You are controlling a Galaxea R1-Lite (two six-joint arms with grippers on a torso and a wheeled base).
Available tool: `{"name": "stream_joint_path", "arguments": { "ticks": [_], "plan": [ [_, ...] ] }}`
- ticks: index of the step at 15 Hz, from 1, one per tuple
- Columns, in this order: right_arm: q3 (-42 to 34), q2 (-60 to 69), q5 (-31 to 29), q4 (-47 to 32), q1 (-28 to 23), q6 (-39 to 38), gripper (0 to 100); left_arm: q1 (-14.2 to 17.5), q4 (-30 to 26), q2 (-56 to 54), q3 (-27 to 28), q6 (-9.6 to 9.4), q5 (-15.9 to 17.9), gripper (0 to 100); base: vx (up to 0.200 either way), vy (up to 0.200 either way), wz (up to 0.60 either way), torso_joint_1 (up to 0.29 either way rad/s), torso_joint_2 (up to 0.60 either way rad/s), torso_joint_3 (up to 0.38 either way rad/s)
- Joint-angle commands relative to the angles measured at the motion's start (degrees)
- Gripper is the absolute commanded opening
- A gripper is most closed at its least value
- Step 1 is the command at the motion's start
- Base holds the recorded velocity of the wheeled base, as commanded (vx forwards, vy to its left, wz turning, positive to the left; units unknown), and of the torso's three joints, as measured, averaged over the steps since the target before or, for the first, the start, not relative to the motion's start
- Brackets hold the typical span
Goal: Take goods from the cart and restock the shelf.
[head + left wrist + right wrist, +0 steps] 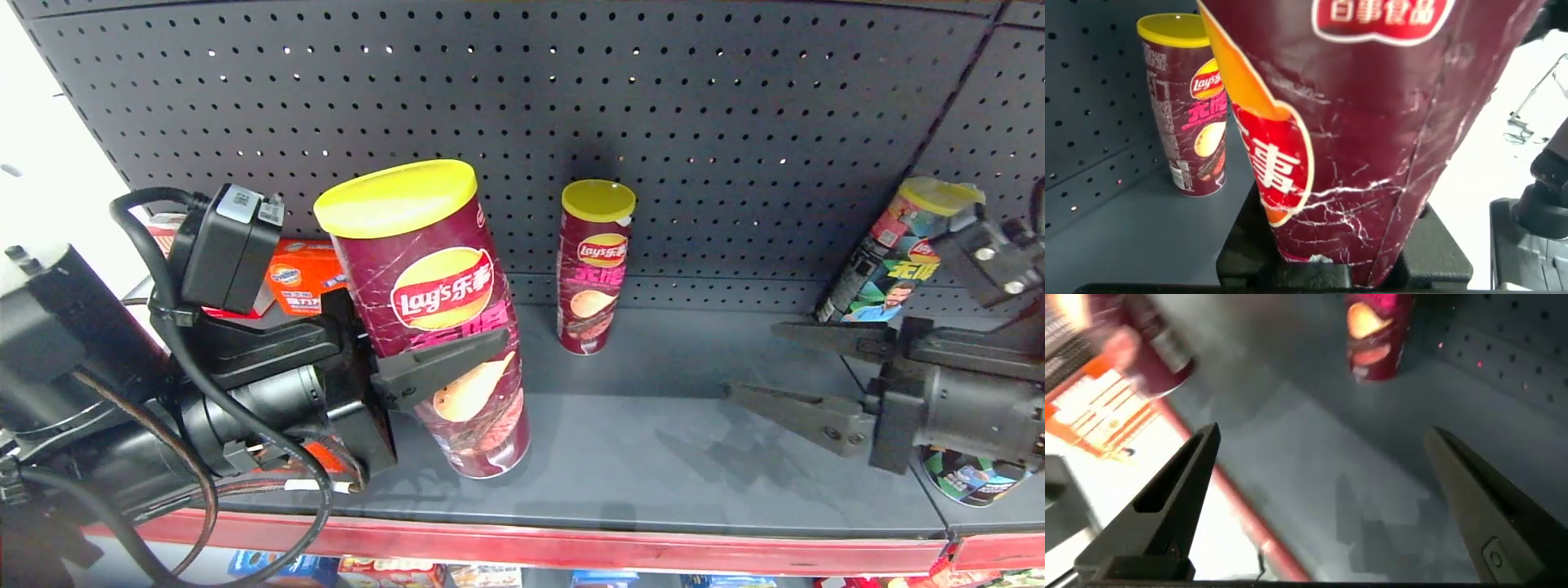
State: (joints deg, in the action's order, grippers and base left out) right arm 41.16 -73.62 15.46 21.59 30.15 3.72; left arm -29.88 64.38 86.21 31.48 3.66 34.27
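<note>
At the far left of the shelf (653,457), orange boxes (302,286) lie behind the left arm, so that stretch is already stocked. The left gripper (445,363) is clamped across the middle of a maroon crisp can (424,310) with a yellow lid. 1 finger crosses the can's front and the other is hidden behind it. A grip at mid-height probably keeps the tall tube balanced. The can tilts, lid toward the left, with its base low over the front part of the shelf. Whether the base touches the board cannot be told. In the left wrist view the can (1372,139) sits deep in the jaws. A 2nd maroon can (594,265) stands upright close to the pegboard (571,98). The held can lies in front of it and to its left, which suggests a place in the same group. The right gripper (753,361) hangs over bare shelf with its jaws spread wide and nothing between them, seemingly on its way in toward the left arm's can. Behind it a dark, green-printed can (898,245) stands upright near the back panel.
</note>
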Motion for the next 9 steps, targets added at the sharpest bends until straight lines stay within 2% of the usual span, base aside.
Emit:
{"name": "stream_joint_path", "arguments": {
  "ticks": [1,3,4,6,7,9],
  "plan": [
    [4.55,-9.44,0.36,2.14,-0.88,0.68,100,0.00,-0.04,0.01,0.08,0.03,0.01,0,0.000,0.000,0.00,0.000,0.00,0.000],
    [6.92,-13.13,0.54,2.84,-1.06,1.38,100,0.88,-0.04,-0.08,0.16,0.12,0.10,0,0.000,0.000,0.00,0.000,0.00,0.000],
    [7.18,-15.59,3.44,4.95,-1.76,4.10,100,0.96,-0.04,-0.17,0.16,1.00,0.10,0,0.000,0.000,0.00,0.000,0.00,0.000],
    [6.92,-18.84,11.52,10.31,-3.96,8.94,100,0.96,-0.04,-0.25,-0.01,1.35,0.10,0,0.000,0.000,0.00,0.000,0.00,0.000],
    [7.62,-22.36,17.94,14.45,-6.07,11.57,100,0.88,-0.04,-0.34,-0.01,1.35,0.19,0,0.000,0.000,0.00,0.000,0.00,0.000],
    [10.61,-27.54,21.72,19.19,-6.33,12.72,100,0.96,-0.04,-0.25,0.16,1.62,1.24,0,0.000,0.000,0.00,0.000,0.00,0.000]
  ]
}}
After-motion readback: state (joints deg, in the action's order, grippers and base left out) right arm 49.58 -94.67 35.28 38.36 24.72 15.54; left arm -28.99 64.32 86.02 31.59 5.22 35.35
